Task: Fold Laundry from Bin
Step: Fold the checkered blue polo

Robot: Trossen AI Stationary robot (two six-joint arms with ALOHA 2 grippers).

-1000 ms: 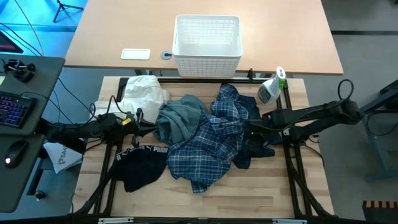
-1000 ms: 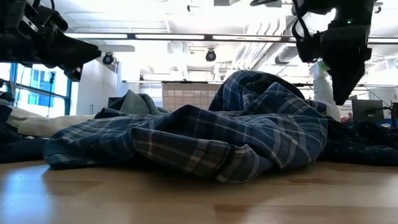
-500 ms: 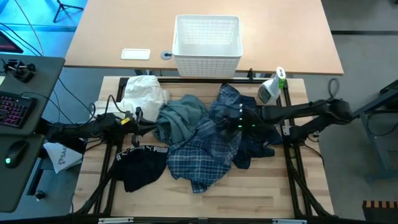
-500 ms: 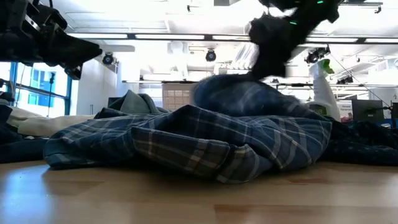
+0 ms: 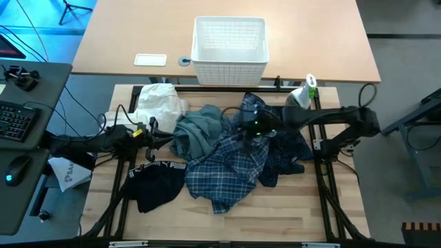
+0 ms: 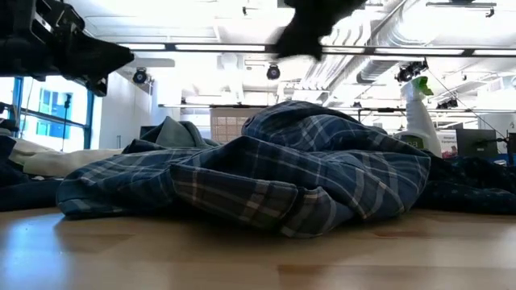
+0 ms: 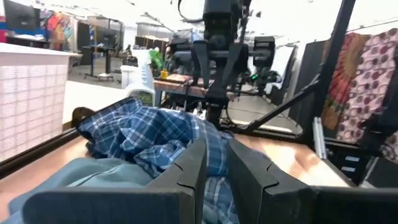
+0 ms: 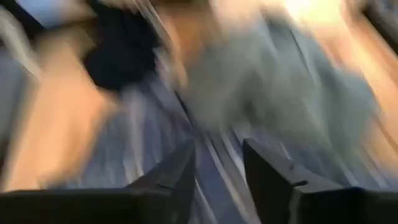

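The laundry lies heaped across the middle of the pale wooden table, none of it folded. From the left: a crumpled white cloth near the far edge; a black piece with white Puma lettering slumped toward the near side; a grey-green top bunched in soft folds; the blue-white plaid shirt, the largest item, rumpled and spread over the centre; and navy dotted trousers partly tucked under it on the right. In the low view the shirt rises as a rounded mound of woven checks.

The bin, white lattice plastic with a solid rim, stands on the farther desk beyond the table, showing no clothes inside.

The left gripper hovers at the edge of the grey-green top, its fingers drawn to a narrow slot with nothing between them, as it was a second ago. The right gripper has swept leftward from the shirt's right edge to above its middle; its fingers stand apart in a blurred wrist view, and no cloth shows pinched in them. The shirt's raised fold has flattened slightly.

A white spray bottle with a green nozzle stands at the table's far right corner.
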